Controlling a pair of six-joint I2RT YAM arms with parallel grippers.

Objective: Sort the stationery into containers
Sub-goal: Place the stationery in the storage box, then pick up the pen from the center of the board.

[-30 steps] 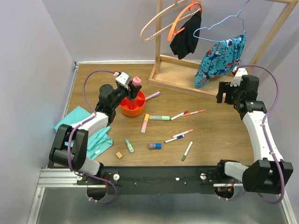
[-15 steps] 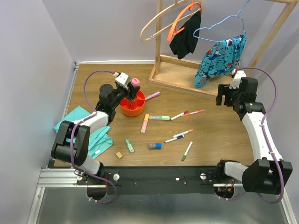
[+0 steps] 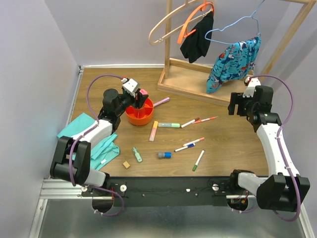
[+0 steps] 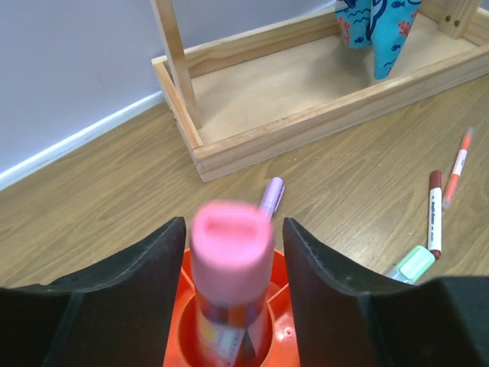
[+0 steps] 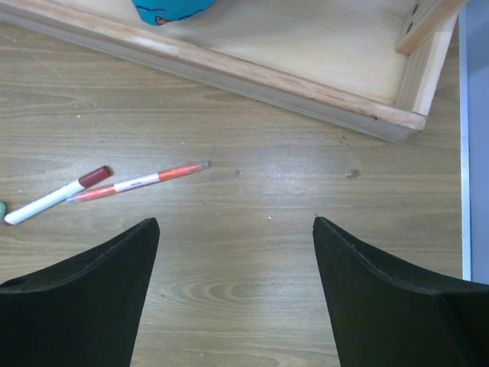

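Pink-capped tube [image 4: 231, 256] in orange organiser [image 3: 140, 117]: likely light, rigid, slick; grip mid-body. Left hand [image 4: 233, 229] spread around it; right hand [image 5: 234, 225] spread, empty.

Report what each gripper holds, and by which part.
Right gripper: nothing, jaws open over the table. Left gripper flanks the capped end of the pink tube, which is dropping into the organiser; slim gaps show, so it is no longer gripped.

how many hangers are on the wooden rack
3. A bare tan hanger on the left, an orange hanger holding a black garment, a blue wire hanger holding a patterned blue garment on the right.
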